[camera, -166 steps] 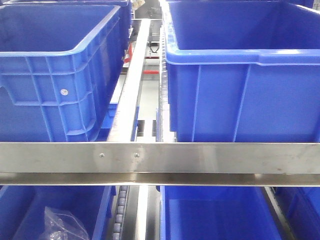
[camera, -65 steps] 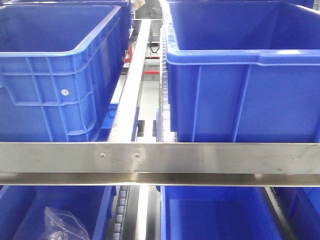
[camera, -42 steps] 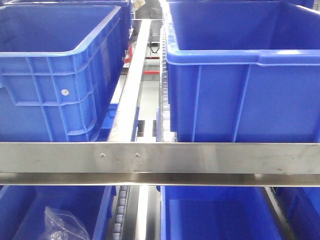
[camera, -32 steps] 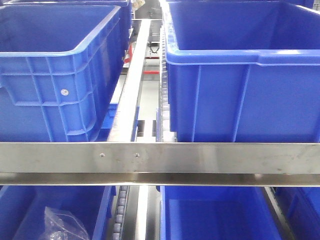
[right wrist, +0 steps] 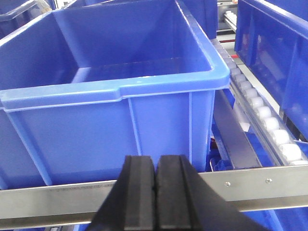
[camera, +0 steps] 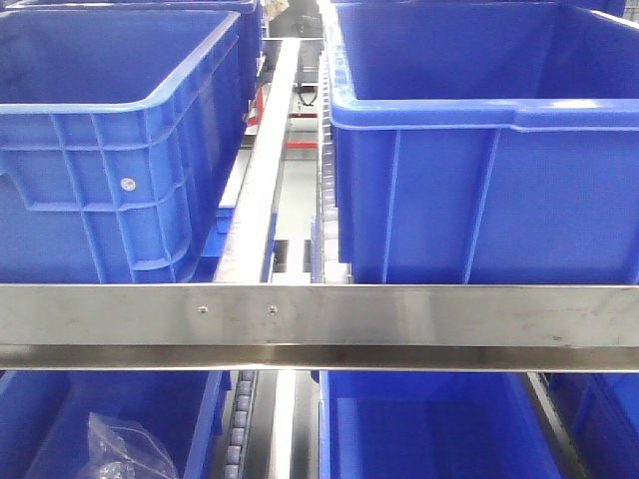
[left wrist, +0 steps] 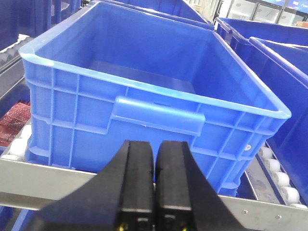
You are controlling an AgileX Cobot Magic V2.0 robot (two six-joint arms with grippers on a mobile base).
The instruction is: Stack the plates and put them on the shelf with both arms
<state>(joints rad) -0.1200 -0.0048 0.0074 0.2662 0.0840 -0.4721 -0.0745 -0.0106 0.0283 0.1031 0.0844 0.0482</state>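
Jaws first: I am seeing the left gripper (left wrist: 154, 159) with its two black fingers (left wrist: 138, 173) pressing flat against each other, nothing between them, hanging in front of a big blue crate (left wrist: 144, 96) that is sitting behind a steel rail (left wrist: 269, 216) of the shelf (camera: 319, 314). Same story on the right gripper (right wrist: 157, 180): pads (right wrist: 139, 192) are meeting along a thin seam, holding nothing, and facing a second blue crate (right wrist: 115, 101) whose near wall is standing just behind the front rail (right wrist: 269, 184). White rollers (right wrist: 269, 125) are running along a track to the right of that crate. Pulling out to the front view, I am looking at the brushed rail crossing the whole width, two small screws (camera: 238, 309) sitting left of its middle, the two crates resting on the level behind it with a pale metal divider (camera: 262, 165) running between them. More blue bins (camera: 419, 424) are showing on the lower level, and a crumpled clear plastic bag (camera: 125, 444) is lying in the lower left one. Plates are not appearing in any of my three views, so I cannot say where they are.
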